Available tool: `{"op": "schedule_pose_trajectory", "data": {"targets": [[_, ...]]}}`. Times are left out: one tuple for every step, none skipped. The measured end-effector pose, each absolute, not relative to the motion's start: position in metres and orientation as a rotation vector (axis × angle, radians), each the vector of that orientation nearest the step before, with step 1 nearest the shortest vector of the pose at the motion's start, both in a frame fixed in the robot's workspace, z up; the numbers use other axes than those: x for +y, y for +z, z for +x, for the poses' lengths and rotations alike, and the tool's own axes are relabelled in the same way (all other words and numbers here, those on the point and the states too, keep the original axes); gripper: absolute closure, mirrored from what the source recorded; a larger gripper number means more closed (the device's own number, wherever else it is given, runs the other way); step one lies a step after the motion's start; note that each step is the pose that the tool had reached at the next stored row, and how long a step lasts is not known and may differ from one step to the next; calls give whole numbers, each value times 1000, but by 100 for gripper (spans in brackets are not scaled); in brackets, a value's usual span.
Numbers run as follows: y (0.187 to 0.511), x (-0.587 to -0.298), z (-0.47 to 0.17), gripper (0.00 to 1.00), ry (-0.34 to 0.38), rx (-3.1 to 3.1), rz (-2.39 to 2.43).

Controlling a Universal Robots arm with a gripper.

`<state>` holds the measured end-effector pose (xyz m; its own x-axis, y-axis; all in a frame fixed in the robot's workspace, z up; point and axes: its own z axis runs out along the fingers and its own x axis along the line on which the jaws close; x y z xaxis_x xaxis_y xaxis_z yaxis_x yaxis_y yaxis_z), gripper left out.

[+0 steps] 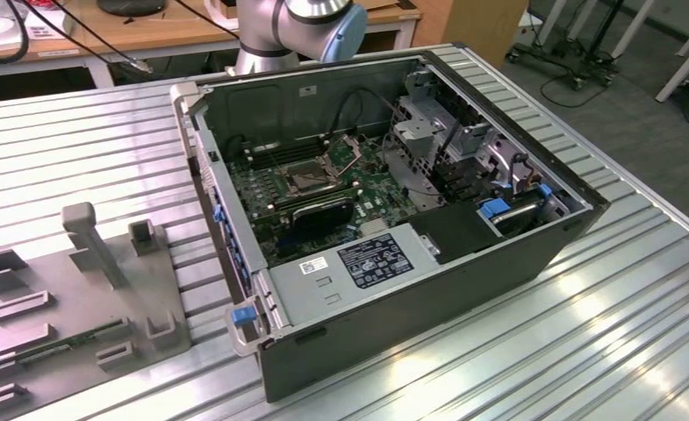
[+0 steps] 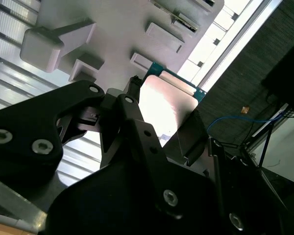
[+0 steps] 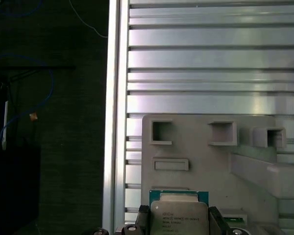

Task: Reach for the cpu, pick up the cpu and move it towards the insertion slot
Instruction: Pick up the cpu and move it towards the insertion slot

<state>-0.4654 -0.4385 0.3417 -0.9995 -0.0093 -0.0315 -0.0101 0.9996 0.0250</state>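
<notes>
The cpu [image 3: 179,218], a silvery square with a thin green rim, sits between my gripper's [image 3: 179,221] black fingers [image 3: 143,218], which stand on two opposite sides of it. In the second wrist view the cpu [image 2: 167,100] shows bright between the dark fingers [image 2: 132,110], in front of the grey plastic tray [image 2: 112,24]. The gripper [image 2: 164,117] is shut on it. The insertion slot [image 1: 303,178], a square socket with a dark centre and a metal frame, lies on the motherboard inside the open computer case [image 1: 438,289], far from the tray [image 1: 39,289] at the exterior view's left.
The grey tray [image 3: 196,161] has raised posts and rectangular recesses, and a green memory stick [image 1: 69,342] lies in it. The ribbed metal table [image 3: 210,63] ends at an edge [image 3: 115,122] beside the tray, with dark floor beyond. The arm's base [image 1: 285,26] stands behind the case.
</notes>
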Motion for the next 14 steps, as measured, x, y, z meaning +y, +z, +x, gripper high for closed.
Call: {"op": "schedule_pose_trajectory", "data": {"targets": [[342, -438, -465, 45, 39, 3110, -15], [342, -438, -465, 45, 39, 3110, -15], [342, -438, -465, 45, 39, 3110, -15], [343, -438, -465, 45, 39, 3110, -15], [343, -438, -465, 45, 39, 3110, -15], [343, -438, -465, 45, 38, 3110, -15], [343, -438, -465, 45, 37, 3110, -15], [343, -438, -465, 45, 37, 3110, -15], [344, -438, -465, 45, 37, 3110, -15], [344, -438, -465, 45, 37, 3110, -15], [344, -438, -465, 45, 38, 3110, -15], [344, -438, -465, 45, 38, 3110, -15], [344, -438, -465, 45, 38, 3110, -15], [345, -438, -465, 45, 37, 3110, -15]]}}
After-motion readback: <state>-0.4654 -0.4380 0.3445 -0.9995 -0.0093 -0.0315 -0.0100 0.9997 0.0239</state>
